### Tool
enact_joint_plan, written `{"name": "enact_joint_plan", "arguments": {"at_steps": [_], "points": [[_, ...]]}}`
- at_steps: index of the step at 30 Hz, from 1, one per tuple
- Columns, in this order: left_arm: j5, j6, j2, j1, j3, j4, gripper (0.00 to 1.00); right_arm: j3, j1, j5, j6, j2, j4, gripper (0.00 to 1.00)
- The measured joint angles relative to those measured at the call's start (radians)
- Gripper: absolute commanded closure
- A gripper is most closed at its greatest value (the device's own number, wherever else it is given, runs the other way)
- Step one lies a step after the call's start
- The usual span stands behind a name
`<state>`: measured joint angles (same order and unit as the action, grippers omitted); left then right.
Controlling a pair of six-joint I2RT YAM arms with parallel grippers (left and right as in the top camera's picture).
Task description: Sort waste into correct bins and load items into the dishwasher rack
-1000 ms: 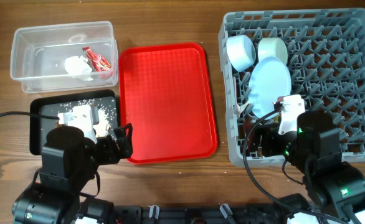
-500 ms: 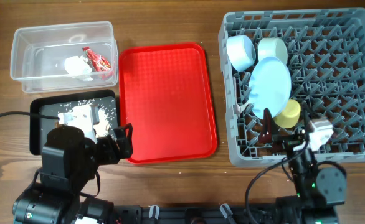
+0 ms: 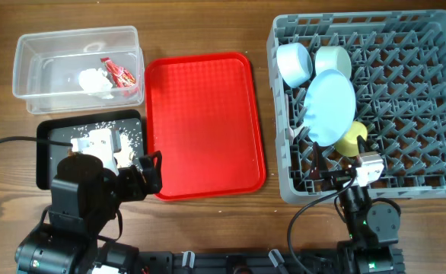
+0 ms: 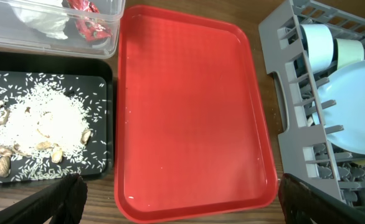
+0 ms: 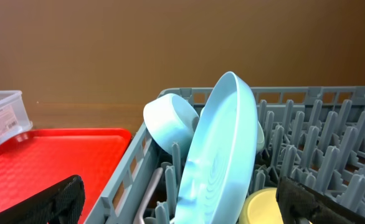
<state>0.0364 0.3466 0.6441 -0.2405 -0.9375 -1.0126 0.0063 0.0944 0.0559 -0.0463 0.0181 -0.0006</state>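
Note:
The grey dishwasher rack (image 3: 406, 91) holds the pale blue plate (image 3: 330, 105) on edge, the pale blue bowl (image 3: 294, 64), the pale green bowl (image 3: 333, 59) and the yellow cup (image 3: 352, 138). My right gripper (image 3: 333, 173) is open and empty at the rack's front edge, facing the plate (image 5: 223, 143) and the cup (image 5: 266, 208). The clear tub (image 3: 33, 84) holds the red wrapper (image 3: 119, 72) and the white tissue (image 3: 95, 81). The black tray (image 3: 48, 129) holds the food scraps (image 4: 42, 124). My left gripper (image 4: 182, 205) is open and empty over the right edge of the black tray.
The flat red tray (image 3: 204, 122) lies between the bins and the rack, with nothing on it. A pale utensil handle (image 5: 152, 190) stands in the rack left of the plate; I cannot tell whether it is the fork or the spoon. A black cable (image 3: 10, 141) runs at the left.
My right arm has come down a little and turned at the rack's front edge. The yellow cup now lies uncovered in the rack beside the plate. The left arm has not moved.

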Motion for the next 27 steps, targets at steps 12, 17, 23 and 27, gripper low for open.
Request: {"name": "enact_joint_plan", "arguments": {"at_steps": [12, 17, 23, 27], "points": [[0.000, 0.003, 0.000, 0.000, 0.000, 0.000, 0.00, 0.000, 0.000, 0.000, 0.007, 0.000, 0.000, 0.00], [0.000, 0.003, 0.000, 0.000, 0.000, 0.000, 0.00, 0.000, 0.000, 0.000, 0.007, 0.000, 0.000, 0.00], [0.000, 0.002, 0.000, 0.000, 0.000, -0.003, 0.00, 0.000, 0.000, 0.000, 0.007, 0.000, 0.000, 0.00], [-0.014, -0.024, -0.085, 0.019, 0.077, 0.096, 0.00, 0.000, 0.000, 0.000, 0.007, 0.000, 0.000, 0.00]]}}
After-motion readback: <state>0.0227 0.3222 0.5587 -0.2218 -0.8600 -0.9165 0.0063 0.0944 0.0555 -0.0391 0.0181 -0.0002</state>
